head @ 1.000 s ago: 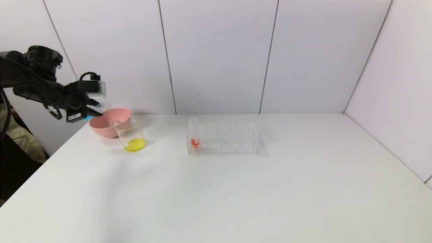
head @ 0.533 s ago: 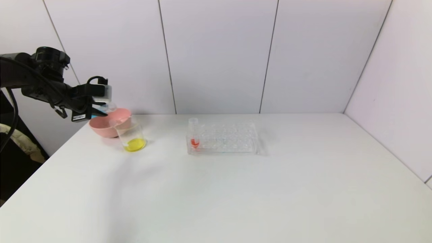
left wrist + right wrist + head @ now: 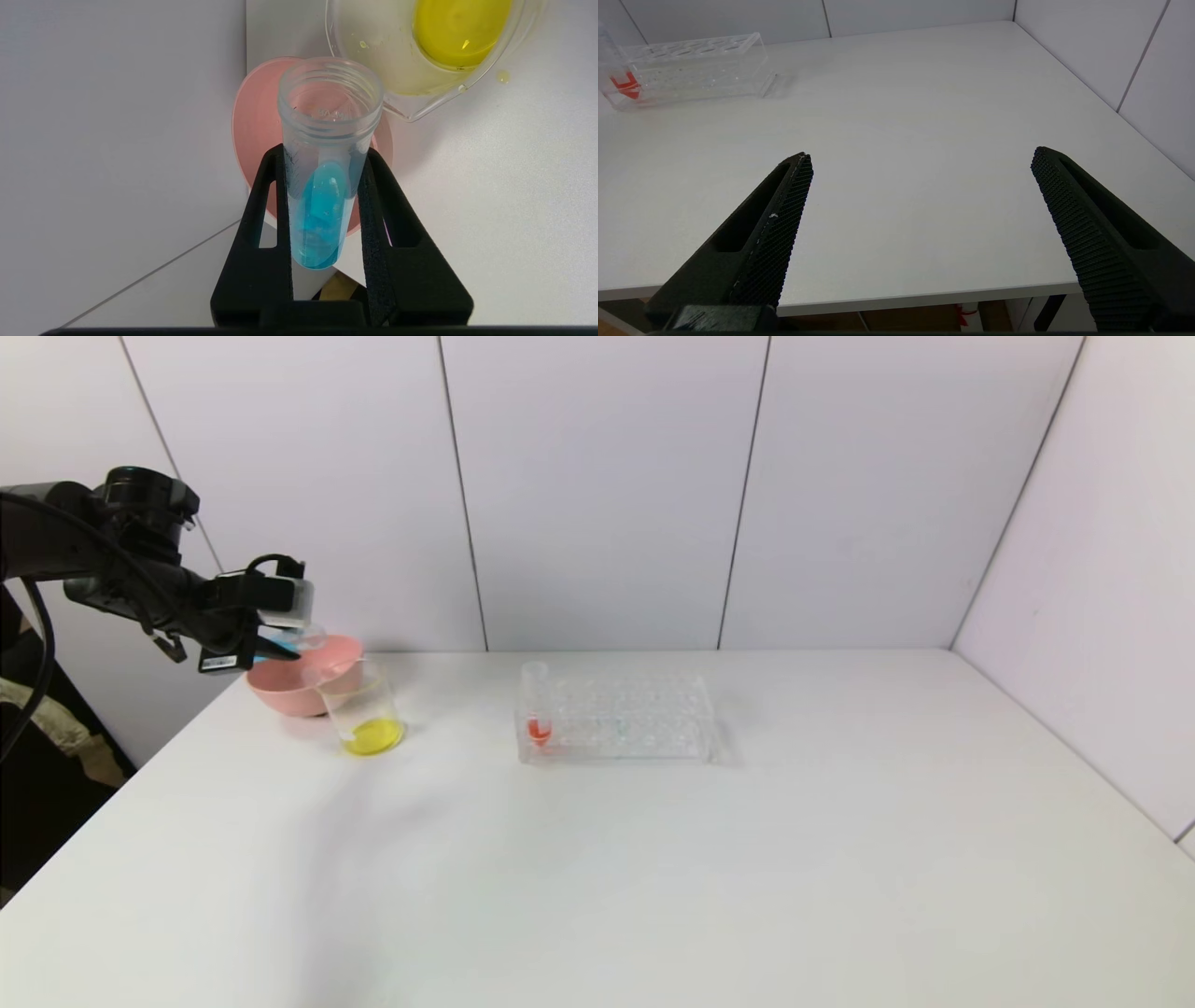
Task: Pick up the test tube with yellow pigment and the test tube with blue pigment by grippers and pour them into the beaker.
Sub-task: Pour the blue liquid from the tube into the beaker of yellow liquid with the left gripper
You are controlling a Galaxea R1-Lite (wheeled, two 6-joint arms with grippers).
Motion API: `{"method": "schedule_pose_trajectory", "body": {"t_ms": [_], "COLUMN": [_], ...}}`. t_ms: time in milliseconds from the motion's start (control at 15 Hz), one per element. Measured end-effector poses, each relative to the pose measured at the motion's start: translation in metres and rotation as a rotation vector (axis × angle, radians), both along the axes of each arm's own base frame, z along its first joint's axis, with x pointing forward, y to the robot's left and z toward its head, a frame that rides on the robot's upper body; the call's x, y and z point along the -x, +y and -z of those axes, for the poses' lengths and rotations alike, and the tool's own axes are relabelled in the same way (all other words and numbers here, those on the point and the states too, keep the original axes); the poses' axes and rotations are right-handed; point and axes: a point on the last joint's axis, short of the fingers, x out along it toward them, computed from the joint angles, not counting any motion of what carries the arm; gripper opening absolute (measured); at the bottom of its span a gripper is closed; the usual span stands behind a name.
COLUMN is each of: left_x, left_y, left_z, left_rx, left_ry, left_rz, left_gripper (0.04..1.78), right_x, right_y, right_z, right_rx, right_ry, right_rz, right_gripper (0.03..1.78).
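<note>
Clamping the slim clear test tube with blue pigment between its fingers, the left gripper holds it tilted above the shallow pink bowl, mouth aimed toward the small clear glass beaker just beside the bowl. That beaker already holds yellow liquid, so the blue pour looks next. Over the white worktop, the right gripper hangs idle, fingers spread wide.

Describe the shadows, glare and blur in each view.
Head view: even light, a faint shadow right of the tube rack. Left wrist view: a soft shadow beside the beaker; a small highlight on its yellow liquid. Right wrist view: right gripper sharp, table evenly lit.
</note>
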Motion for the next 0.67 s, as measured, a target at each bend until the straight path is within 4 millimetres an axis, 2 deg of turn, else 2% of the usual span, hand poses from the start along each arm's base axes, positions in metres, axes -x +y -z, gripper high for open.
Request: {"method": "schedule_pose_trajectory", "body": {"t_ms": [667], "left_x": [0.0063], "left_y": [-0.0078], "left_z": [0.0033], "left_rx": [-0.028], "left_ry": [0.103], "left_rz": [-0.103], "left_gripper": [0.44], "right_x": [0.0], "right_y": [0.0], "right_z": [0.0], "right_rx": [0.0], "right_ry": [0.0], "right_rz": [0.0], "right_gripper": [1.71]}}
